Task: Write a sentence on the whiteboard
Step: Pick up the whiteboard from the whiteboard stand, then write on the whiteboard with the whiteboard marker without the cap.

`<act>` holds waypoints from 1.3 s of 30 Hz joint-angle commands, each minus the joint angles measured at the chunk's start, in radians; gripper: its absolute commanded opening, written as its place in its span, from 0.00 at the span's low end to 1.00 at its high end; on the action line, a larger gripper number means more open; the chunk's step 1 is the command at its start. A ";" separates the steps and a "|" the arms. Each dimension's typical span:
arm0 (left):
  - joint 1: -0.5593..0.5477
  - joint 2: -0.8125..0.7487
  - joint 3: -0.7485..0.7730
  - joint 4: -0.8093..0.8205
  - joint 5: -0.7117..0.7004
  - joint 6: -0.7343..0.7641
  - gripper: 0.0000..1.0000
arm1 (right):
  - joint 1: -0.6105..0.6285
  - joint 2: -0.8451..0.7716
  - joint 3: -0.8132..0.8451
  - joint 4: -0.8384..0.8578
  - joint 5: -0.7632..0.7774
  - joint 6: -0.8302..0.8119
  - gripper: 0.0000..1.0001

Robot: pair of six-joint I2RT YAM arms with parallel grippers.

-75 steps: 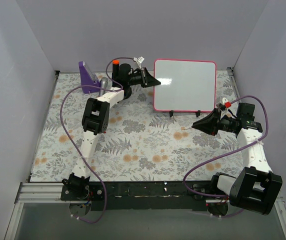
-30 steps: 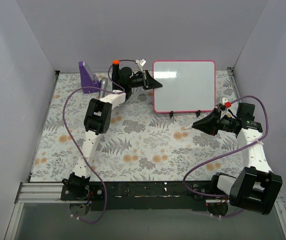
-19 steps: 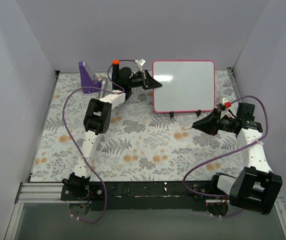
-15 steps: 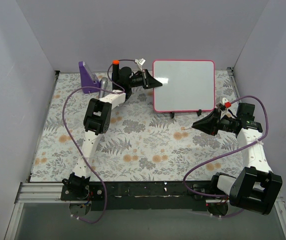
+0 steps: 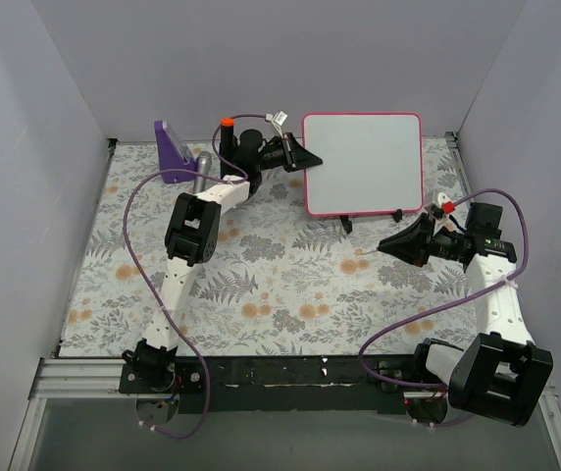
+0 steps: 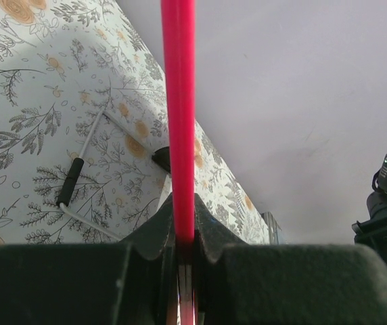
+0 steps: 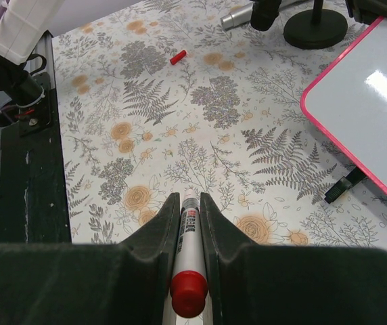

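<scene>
The whiteboard (image 5: 363, 164), glossy white in a thin pink-red frame, stands tilted at the back of the floral mat on small black feet (image 5: 347, 225). No sentence is in view on its white face. My left gripper (image 5: 305, 157) is shut on the board's left edge. In the left wrist view the pink frame (image 6: 178, 101) runs straight up out of the closed left gripper (image 6: 183, 220). My right gripper (image 5: 393, 245) hovers in front of the board, shut on a white marker (image 7: 189, 261) with a red end. The marker's tip points left.
A purple stand (image 5: 173, 152), a silver cylinder (image 5: 202, 163) and a black post with an orange top (image 5: 228, 132) sit at the back left. A small red cap (image 7: 177, 57) lies on the mat. Grey walls close in three sides.
The whiteboard has shifted slightly to the right with my left gripper on its edge, and the glare on its face is gone. The right arm has barely moved.
</scene>
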 commanded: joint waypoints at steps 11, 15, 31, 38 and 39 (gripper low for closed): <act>-0.010 -0.258 0.025 0.121 -0.073 -0.029 0.00 | -0.012 -0.029 0.025 -0.072 -0.025 -0.072 0.01; -0.013 -0.295 0.009 0.131 -0.072 -0.036 0.00 | -0.012 -0.035 0.033 -0.103 -0.027 -0.099 0.01; -0.051 -0.836 -0.759 0.328 -0.152 0.030 0.00 | 0.013 -0.040 0.462 -0.668 0.019 -0.343 0.01; -0.114 -1.153 -1.153 0.321 -0.256 0.092 0.00 | 0.159 -0.107 0.418 -0.348 0.126 0.008 0.01; -0.129 -1.228 -1.230 0.295 -0.285 0.098 0.00 | 0.190 -0.131 0.406 -0.236 0.156 0.070 0.01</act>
